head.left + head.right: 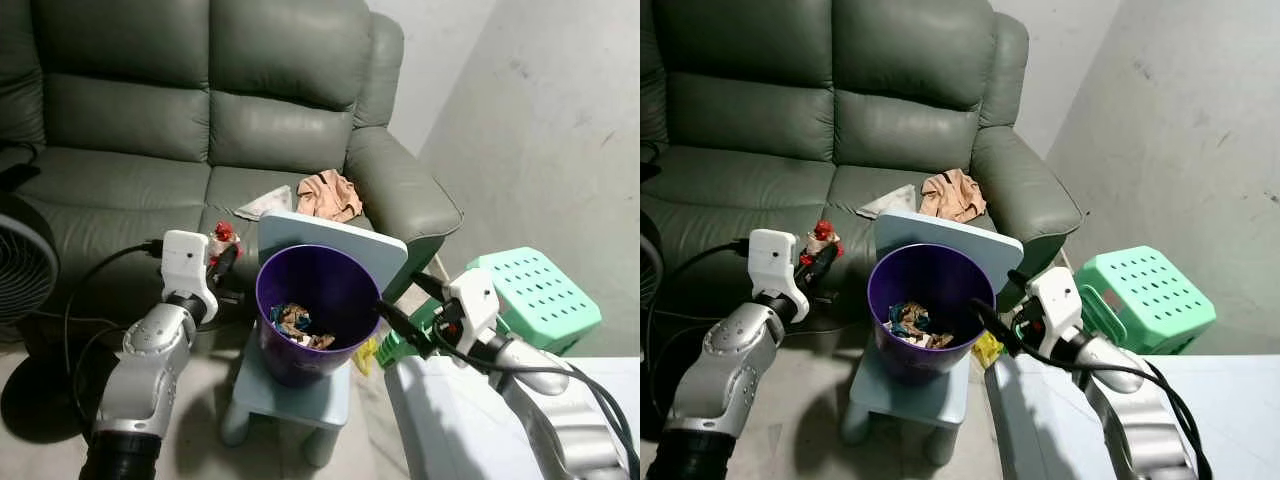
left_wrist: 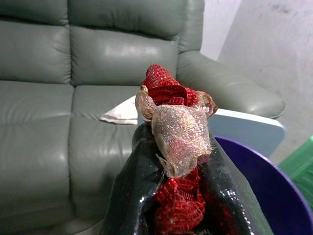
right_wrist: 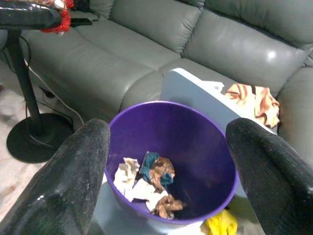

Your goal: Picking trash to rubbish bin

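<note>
From my head, my left gripper (image 1: 226, 252) holds red mesh trash (image 1: 222, 236) just left of the purple bin (image 1: 317, 312). My left wrist shows the mesh pinched between both fingers (image 2: 134, 186). My right wrist shows my right gripper (image 3: 166, 161) spread wide above crumpled scraps (image 3: 146, 183).
</note>
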Robot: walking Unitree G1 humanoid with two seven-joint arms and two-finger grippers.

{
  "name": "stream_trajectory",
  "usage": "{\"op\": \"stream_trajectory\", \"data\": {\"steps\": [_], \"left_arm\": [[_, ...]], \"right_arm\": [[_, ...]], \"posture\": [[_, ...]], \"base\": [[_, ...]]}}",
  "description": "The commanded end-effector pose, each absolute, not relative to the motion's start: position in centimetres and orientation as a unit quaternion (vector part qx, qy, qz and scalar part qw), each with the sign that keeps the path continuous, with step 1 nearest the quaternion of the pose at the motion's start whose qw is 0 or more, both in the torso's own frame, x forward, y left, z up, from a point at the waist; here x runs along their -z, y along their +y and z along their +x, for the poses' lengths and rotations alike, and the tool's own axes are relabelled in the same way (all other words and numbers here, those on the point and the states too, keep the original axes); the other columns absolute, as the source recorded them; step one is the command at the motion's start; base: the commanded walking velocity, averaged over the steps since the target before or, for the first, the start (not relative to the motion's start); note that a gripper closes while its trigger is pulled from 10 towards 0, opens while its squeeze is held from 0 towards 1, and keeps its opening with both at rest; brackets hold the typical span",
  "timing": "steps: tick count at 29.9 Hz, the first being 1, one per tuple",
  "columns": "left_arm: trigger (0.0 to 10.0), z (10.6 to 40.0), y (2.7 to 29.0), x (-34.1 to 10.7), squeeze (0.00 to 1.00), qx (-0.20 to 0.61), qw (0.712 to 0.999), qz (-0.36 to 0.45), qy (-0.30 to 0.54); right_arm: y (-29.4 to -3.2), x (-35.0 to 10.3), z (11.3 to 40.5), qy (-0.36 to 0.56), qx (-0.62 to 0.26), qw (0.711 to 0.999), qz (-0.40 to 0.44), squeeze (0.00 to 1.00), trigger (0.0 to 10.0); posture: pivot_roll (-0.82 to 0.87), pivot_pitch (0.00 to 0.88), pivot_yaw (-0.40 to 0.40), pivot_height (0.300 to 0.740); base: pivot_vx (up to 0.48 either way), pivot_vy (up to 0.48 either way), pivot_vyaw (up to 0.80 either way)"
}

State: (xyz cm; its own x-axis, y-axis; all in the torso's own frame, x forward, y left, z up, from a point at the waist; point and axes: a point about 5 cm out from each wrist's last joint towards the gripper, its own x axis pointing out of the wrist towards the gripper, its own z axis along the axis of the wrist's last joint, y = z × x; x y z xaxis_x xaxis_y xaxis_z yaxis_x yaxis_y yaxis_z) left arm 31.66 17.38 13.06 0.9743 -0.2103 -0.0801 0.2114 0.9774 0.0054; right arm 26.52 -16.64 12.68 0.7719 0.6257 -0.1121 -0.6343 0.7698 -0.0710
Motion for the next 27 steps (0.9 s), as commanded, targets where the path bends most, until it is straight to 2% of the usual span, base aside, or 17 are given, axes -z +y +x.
{"op": "stream_trajectory", "data": {"steps": [1,12,27], "left_arm": [[10.0,32.2,16.8,-13.1,0.00,0.124,0.992,0.010,0.037],[10.0,34.8,15.6,-14.0,0.00,0.190,0.981,0.006,0.038],[10.0,34.6,12.5,-15.7,0.00,0.303,0.953,0.019,0.013]], "right_arm": [[-17.6,-13.4,26.2,0.041,-0.326,0.943,-0.056,0.00,10.0],[-17.8,-16.2,23.9,0.036,-0.321,0.946,-0.029,0.00,10.0],[-17.1,-19.6,19.9,0.040,-0.341,0.939,0.000,0.00,10.0]], "posture": [[0.00,0.134,-0.236,0.740],[-0.07,0.229,-0.248,0.740],[-0.14,0.379,-0.295,0.740]], "base": [[0.000,0.000,0.00],[0.000,0.000,0.00],[0.000,0.000,0.00]]}}
